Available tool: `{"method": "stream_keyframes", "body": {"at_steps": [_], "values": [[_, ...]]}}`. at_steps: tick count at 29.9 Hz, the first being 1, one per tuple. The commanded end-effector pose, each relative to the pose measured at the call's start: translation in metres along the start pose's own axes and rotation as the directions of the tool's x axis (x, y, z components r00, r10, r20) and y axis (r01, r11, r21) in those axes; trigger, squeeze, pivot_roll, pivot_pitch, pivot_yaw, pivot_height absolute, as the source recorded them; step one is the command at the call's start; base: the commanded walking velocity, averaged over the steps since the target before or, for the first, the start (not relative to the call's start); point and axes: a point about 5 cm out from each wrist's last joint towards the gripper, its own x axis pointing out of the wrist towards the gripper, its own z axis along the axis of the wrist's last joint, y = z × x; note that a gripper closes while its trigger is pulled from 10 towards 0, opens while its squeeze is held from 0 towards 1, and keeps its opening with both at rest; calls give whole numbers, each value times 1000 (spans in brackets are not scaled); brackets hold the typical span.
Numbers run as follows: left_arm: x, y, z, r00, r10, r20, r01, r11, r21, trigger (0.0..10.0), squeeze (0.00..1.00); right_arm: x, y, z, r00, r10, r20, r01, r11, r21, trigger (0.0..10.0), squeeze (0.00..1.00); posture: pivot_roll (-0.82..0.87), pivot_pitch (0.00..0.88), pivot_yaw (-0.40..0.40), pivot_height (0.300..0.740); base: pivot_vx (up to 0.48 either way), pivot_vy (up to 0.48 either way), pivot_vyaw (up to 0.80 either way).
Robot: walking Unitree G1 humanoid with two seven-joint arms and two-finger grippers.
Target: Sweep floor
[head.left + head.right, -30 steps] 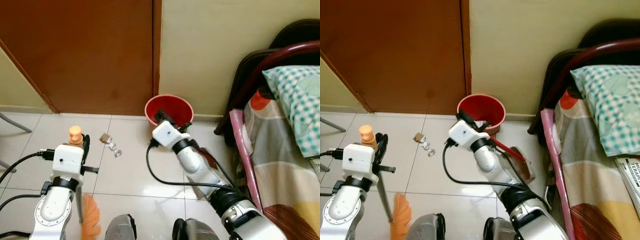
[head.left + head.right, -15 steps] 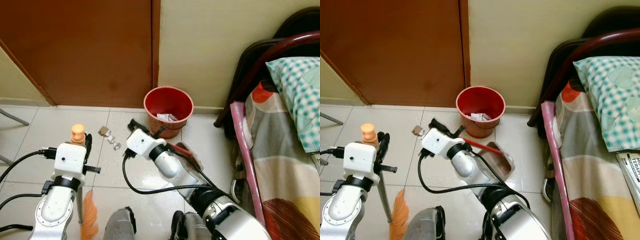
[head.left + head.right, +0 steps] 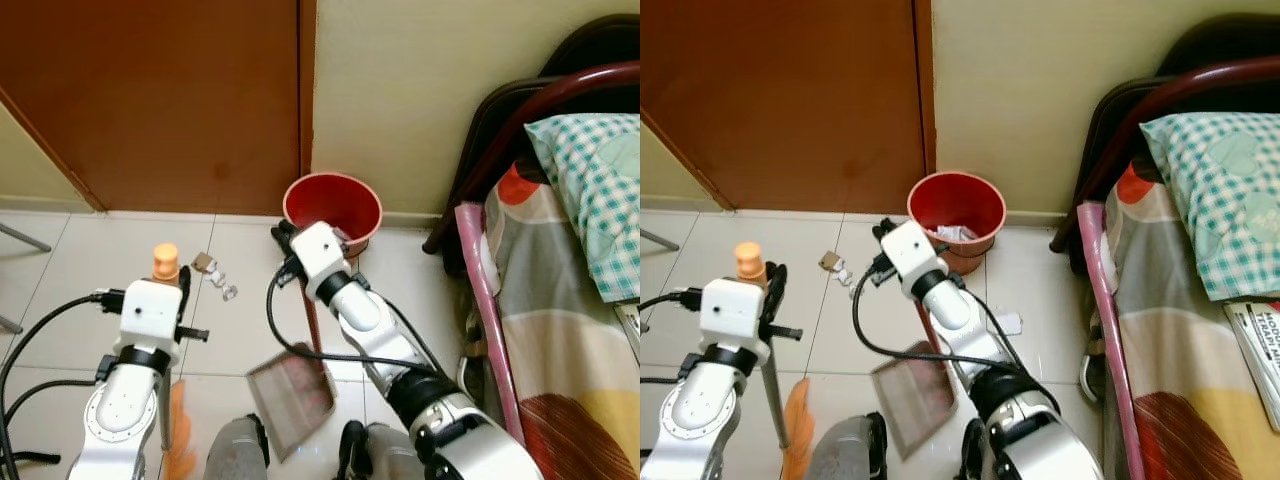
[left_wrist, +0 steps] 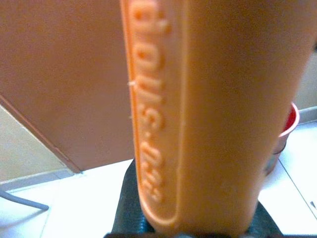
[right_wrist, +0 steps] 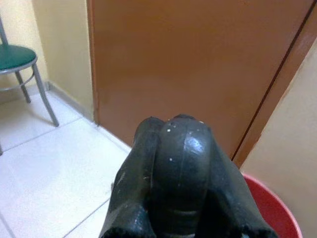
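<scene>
**Broom in the left gripper, dustpan in the right, beside the red bucket**

The left gripper [image 3: 170, 285] is clenched around the broom [image 3: 163, 268] just below its orange top; the orange handle end [image 4: 198, 109] rises between the black fingers [image 3: 183, 290] and stands close before the left wrist camera, with raised lettering down its side; the grey shaft runs down from the grip to the orange bristles [image 3: 180, 435] on the white tiled floor [image 3: 80, 260], beside the robot's left arm.

The right gripper [image 3: 290, 240] is closed on the dark rounded top of the dustpan handle [image 5: 181, 163], which sits between its fingers in the right wrist view; from the grip the red stem [image 3: 313, 320] drops to the dustpan [image 3: 292, 395], whose brownish tray is blurred and hangs tilted low in front of the robot's body, between the two arms.

The red bucket [image 3: 332, 208] stands on the floor against the wall, just beyond the right gripper, with crumpled white paper inside; a small cluster of litter [image 3: 215, 275] lies on the tiles between the broom top and the bucket, apart from both tools; a brown door [image 3: 160, 100] is behind it; a bed with a checked pillow [image 3: 595, 190] is at the robot's right; a chair with a green seat [image 5: 17, 57] stands by the wall in the right wrist view.
</scene>
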Motion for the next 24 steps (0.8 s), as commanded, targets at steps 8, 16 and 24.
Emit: {"method": "stream_keyframes", "body": {"at_steps": [8, 16, 24], "values": [[10, -3, 2, 999, 5, 34, -5, 1000, -8, 10000, 0, -5, -63, 40, 973, -170, 156, 206, 945, -253, 10000, 0, 134, 172, -35, 740, 0, 0, 0], [12, -2, 1, 999, 9, 40, -8, 1000, -7, 10000, 0, -5, -78, 54, 965, -176, 195, 246, 869, -430, 10000, 0, 133, 153, -38, 740, 0, 0, 0], [9, -1, 2, 999, 15, 46, -15, 1000, -3, 10000, 0, -7, -67, 35, 976, -149, 159, 214, 797, -566, 10000, 0, 166, 168, -34, 740, 0, 0, 0]]}}
